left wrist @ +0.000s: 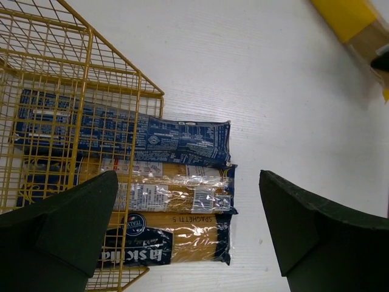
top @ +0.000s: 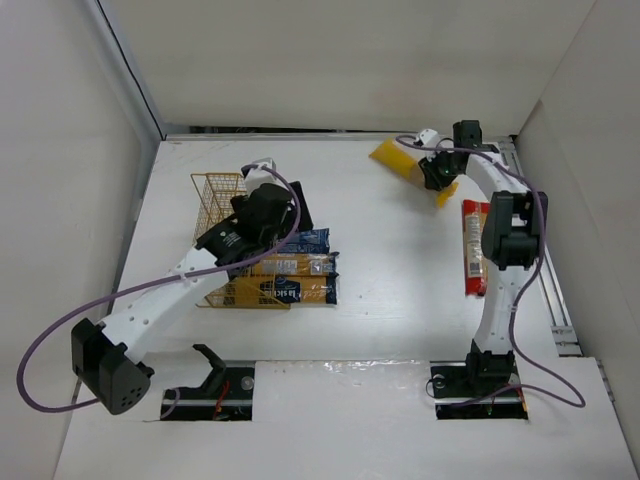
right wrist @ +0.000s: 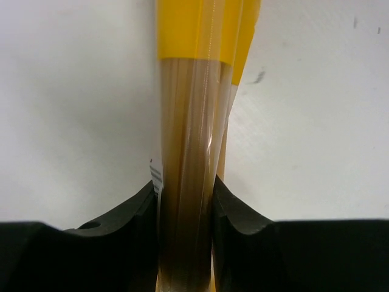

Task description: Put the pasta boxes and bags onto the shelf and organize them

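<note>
The right fingers (right wrist: pixel 130 234) are squeezed shut on a long yellow bag (right wrist: pixel 188 152) of spaghetti with a clear middle. One finger presses on each side of the clear part. The bag's long way points straight out from the fingers. From above, the yellow bag (top: pixel 395 157) is right of the middle of the white surface (top: pixel 400 300), near the back edge. It lies on a slant, with its left end farther back. I cannot tell if it is lifted or touching the surface.

The small gold wire shelf (top: pixel 218 195) is well apart from the bag, over on the left. So the bag has a long way to go, and I think it must turn to line up with the packs there. The left arm (top: pixel 170 290) is much nearer the shelf. The left fingers (left wrist: pixel 67 234) are wide open and hold nothing. They hang above the open end of the shelf.

Three long packs lie side by side and poke out of the shelf: a dark blue pack (left wrist: pixel 152 134), a clear-and-blue bag (left wrist: pixel 170 191) and an orange-yellow pack with a dark blue label (left wrist: pixel 182 246). A shorter red-orange pack (top: pixel 475 248) lies on the surface beside the right arm, not at the shelf.

From above, the left arm hides much of the shelf. I cannot tell which level the packs lie on. The right wrist view cuts off both ends of the yellow bag.
</note>
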Available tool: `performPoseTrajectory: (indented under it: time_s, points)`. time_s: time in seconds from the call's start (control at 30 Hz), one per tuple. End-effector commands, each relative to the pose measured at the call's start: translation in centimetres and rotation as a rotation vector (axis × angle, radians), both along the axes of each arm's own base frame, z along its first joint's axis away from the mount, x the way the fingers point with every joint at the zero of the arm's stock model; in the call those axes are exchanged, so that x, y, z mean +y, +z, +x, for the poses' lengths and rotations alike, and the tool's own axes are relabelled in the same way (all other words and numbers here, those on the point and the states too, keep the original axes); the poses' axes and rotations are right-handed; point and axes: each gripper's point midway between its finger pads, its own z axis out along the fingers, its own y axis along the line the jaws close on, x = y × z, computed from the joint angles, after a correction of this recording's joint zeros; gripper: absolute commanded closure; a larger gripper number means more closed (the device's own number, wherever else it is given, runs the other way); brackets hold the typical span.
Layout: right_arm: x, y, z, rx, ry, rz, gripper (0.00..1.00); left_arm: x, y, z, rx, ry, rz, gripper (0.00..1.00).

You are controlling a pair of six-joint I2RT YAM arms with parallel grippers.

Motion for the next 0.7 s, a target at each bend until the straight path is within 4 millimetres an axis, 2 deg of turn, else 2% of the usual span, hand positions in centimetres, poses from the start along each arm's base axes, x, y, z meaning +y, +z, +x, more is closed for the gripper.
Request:
performPoseTrajectory:
  time_s: [0.0,0.03,0.07,0.13,0.17,0.23,0.27,0.3,0.33,0.37,0.4,0.43,0.47,0.53,0.57,0.63,0.67]
  points:
    - [6.1,16.2,0.4,-0.457,0.154,0.112,1.0,1.0,4.8,-0.3,-0.107,0.028,-0.076,0.0]
    - [7.5,17.7,-0.6,-0.507,0.168,0.133,1.0,1.4,5.1,-0.7,-0.118,0.028,-0.085,0.0]
    - [8.2,20.4,-2.5,-0.585,0.167,0.173,1.0,1.5,5.3,-0.8,-0.129,0.028,-0.095,0.0]
    - [10.1,22.1,-4.9,-0.631,0.189,0.224,1.0,2.1,5.6,-1.3,-0.145,0.036,-0.103,0.0]
    - [10.6,23.4,-6.9,-0.673,0.19,0.252,1.0,2.3,5.9,-1.5,-0.153,0.037,-0.11,0.0]
    - [11.5,24.2,-9.0,-0.697,0.188,0.269,1.0,2.6,6.0,-1.9,-0.157,0.037,-0.113,0.0]
    - [12.8,24.5,-10.4,-0.708,0.219,0.282,1.0,2.9,6.2,-2.2,-0.166,0.037,-0.121,0.0]
    - [13.0,24.9,-12.2,-0.731,0.209,0.302,1.0,3.0,6.6,-2.4,-0.173,0.041,-0.136,0.0]
    - [13.4,25.2,-13.1,-0.747,0.21,0.312,1.0,3.1,6.3,-2.5,-0.171,0.041,-0.134,0.0]
    - [14.2,25.5,-14.2,-0.761,0.223,0.327,1.0,3.4,6.9,-2.8,-0.186,0.041,-0.147,0.0]
    - [14.3,25.9,-15.8,-0.787,0.221,0.362,1.0,3.2,6.5,-2.9,-0.176,0.033,-0.145,0.0]
    - [14.6,26.2,-16.7,-0.804,0.223,0.387,1.0,3.4,6.9,-3.1,-0.187,0.033,-0.155,0.0]
    - [15.3,26.4,-17.9,-0.812,0.274,0.424,1.0,3.4,6.4,-3.1,-0.178,0.037,-0.157,0.0]
    - [17.0,26.8,-20.3,-0.811,0.339,0.502,1.0,3.5,7.1,-3.5,-0.192,0.029,-0.176,0.0]
    - [18.5,27.1,-21.7,-0.798,0.405,0.538,1.0,3.3,6.6,-3.6,-0.182,0.02,-0.174,0.0]
    - [20.1,25.7,-23.3,-0.758,0.454,0.557,1.0,3.4,6.9,-3.7,-0.187,0.025,-0.189,0.0]
    - [20.7,25.6,-24.1,-0.748,0.472,0.572,1.0,3.3,6.9,-3.8,-0.184,0.017,-0.193,0.0]
